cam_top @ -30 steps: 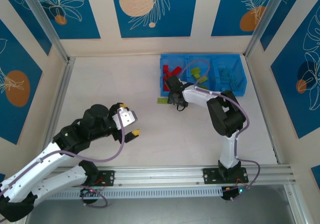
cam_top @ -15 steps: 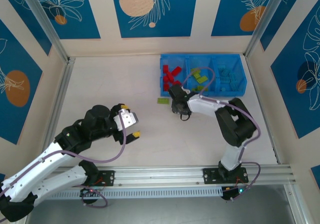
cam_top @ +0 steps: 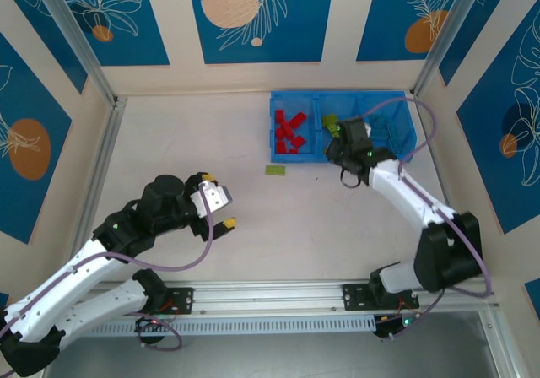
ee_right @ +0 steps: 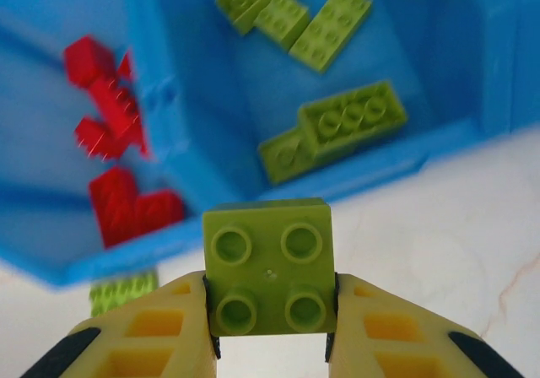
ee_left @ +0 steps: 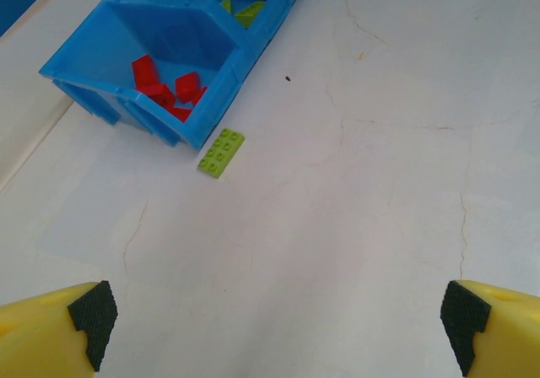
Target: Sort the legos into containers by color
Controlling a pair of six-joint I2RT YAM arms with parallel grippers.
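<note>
Right gripper (ee_right: 268,310) clamped on a lime 2x2 brick (ee_right: 267,264), at the near wall of the tray (ee_right: 396,154), facing the middle compartment. Red bricks (ee_right: 126,201) blurred. Loose lime brick (ee_left: 221,153) on the table beside the tray's near-left corner, half hidden behind a finger in the right wrist view. Left gripper (ee_left: 278,315) wide, empty.

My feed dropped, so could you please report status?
Left gripper open. Right gripper shut on green lego beside tray. Second green lego loose on table.

Bright blue tray (cam_top: 410,148), red legos (cam_top: 288,132), lime green legos (ee_right: 350,123), yellow fingers (ee_left: 42,336) (black-tipped)
</note>
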